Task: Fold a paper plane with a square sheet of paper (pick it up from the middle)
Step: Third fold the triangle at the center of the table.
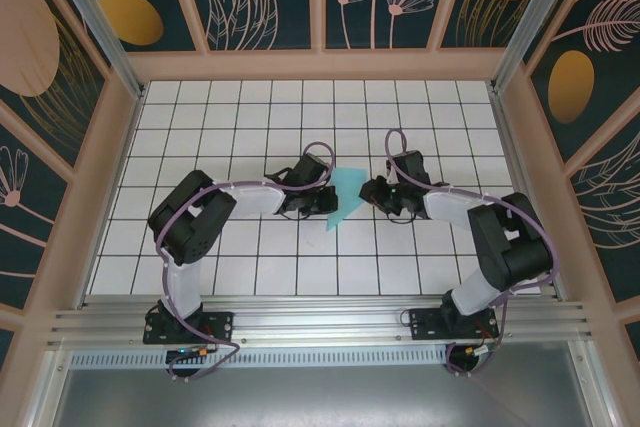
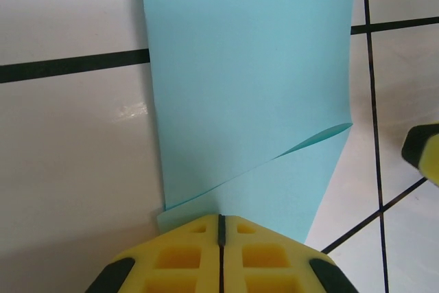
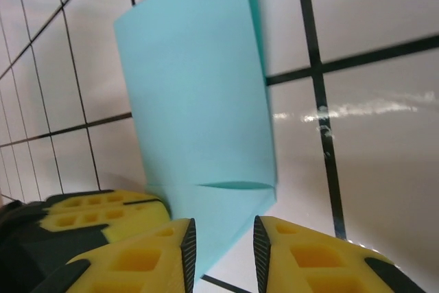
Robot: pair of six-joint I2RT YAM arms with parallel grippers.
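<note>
The light teal sheet of paper (image 1: 345, 197) lies folded between the two arms at mid-table, tapering to a point at its near end. In the left wrist view one layer of the paper (image 2: 254, 87) overlaps another along a slanted edge. My left gripper (image 2: 221, 221) is shut, and the sheet's near edge runs in under its closed tips. It comes in from the left (image 1: 328, 197). My right gripper (image 3: 223, 228) stands open, with a corner of the paper (image 3: 199, 101) in the gap and touching neither pad. It sits at the sheet's right side (image 1: 365, 190).
White tiles with black grid lines (image 1: 300, 127) cover the table all around the paper. Patterned walls with wooden frames (image 1: 320, 62) close in the back and both sides. An aluminium rail (image 1: 320, 319) carrying both arm bases runs along the near edge.
</note>
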